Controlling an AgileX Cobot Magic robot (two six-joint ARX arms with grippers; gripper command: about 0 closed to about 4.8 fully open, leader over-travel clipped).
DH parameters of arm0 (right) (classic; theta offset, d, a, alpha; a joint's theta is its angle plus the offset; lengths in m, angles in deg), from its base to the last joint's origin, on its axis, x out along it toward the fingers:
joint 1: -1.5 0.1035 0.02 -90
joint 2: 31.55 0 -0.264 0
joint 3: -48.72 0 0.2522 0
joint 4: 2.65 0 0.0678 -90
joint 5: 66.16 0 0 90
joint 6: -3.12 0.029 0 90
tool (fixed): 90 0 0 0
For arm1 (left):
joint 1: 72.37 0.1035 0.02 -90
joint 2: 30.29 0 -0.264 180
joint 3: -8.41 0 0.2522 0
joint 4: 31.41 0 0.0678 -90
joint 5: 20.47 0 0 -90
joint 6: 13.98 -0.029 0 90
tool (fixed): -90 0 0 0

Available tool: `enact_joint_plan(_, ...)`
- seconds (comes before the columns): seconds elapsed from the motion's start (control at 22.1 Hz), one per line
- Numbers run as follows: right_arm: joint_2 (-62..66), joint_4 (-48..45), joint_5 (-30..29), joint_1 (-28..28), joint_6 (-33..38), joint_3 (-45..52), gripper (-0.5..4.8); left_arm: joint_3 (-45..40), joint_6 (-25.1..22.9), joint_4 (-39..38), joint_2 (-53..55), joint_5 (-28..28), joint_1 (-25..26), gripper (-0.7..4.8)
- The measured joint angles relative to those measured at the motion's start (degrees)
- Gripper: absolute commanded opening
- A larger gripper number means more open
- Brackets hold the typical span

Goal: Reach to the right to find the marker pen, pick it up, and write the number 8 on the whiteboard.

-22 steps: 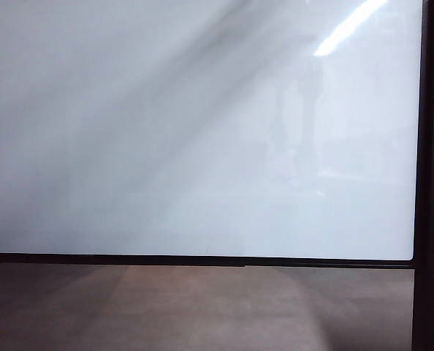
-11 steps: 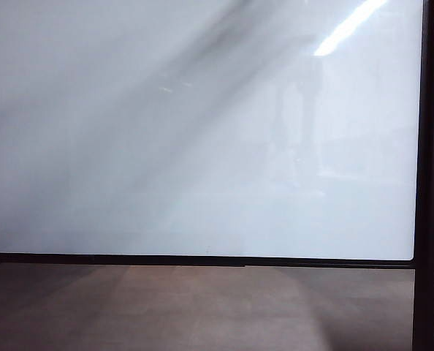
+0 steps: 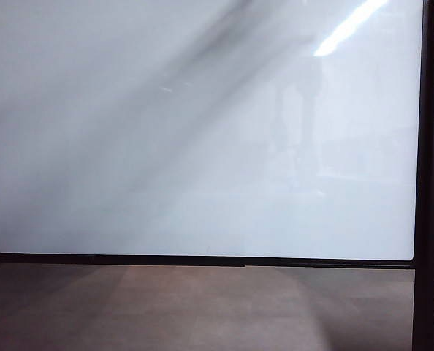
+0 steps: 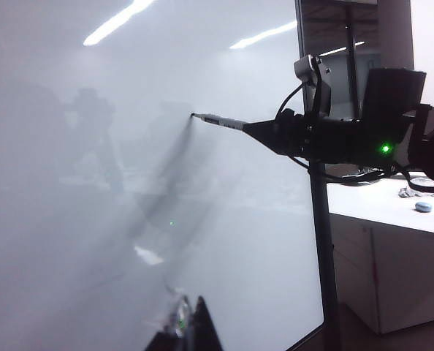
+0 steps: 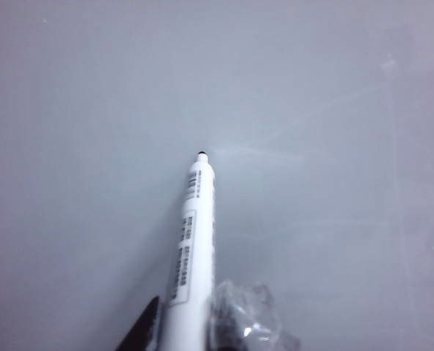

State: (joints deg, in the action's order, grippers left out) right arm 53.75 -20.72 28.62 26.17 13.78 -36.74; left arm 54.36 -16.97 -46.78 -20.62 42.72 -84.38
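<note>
Two grippers are in play, though only one does anything with the pen. The right gripper (image 4: pixel 264 133) is clamped on the marker pen (image 4: pixel 221 121), which juts out level toward the whiteboard (image 4: pixel 71 241); the pen's dark tip sits at the glossy surface, whether touching or just short I cannot tell. From the right wrist view the pen (image 5: pixel 191 241) shows as a pale barrel with a printed label, its tip aimed at the bare board (image 5: pixel 334 110), the gripper (image 5: pixel 184 329) hugging its back end. No written stroke shows on the board (only reflections of ceiling lights). The left gripper (image 4: pixel 188 329) hangs near the board, only its dark tips visible, and it is closed. In the exterior view the whiteboard (image 3: pixel 202 146) fills the scene above a brown floor (image 3: pixel 202 307), with neither arm visible.
</note>
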Motion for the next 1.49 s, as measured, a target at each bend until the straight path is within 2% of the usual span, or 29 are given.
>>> enact_joint_plan(0.45,0.8,3.4,0.0,0.1,0.0,0.0,-0.05,0.0,0.0,0.3,0.0,0.0,0.0,-0.05)
enact_joint_plan(1.49,1.1,4.6,0.6,0.2,1.6,10.0,-0.05,0.0,0.0,0.5,0.0,0.0,0.0,-0.05)
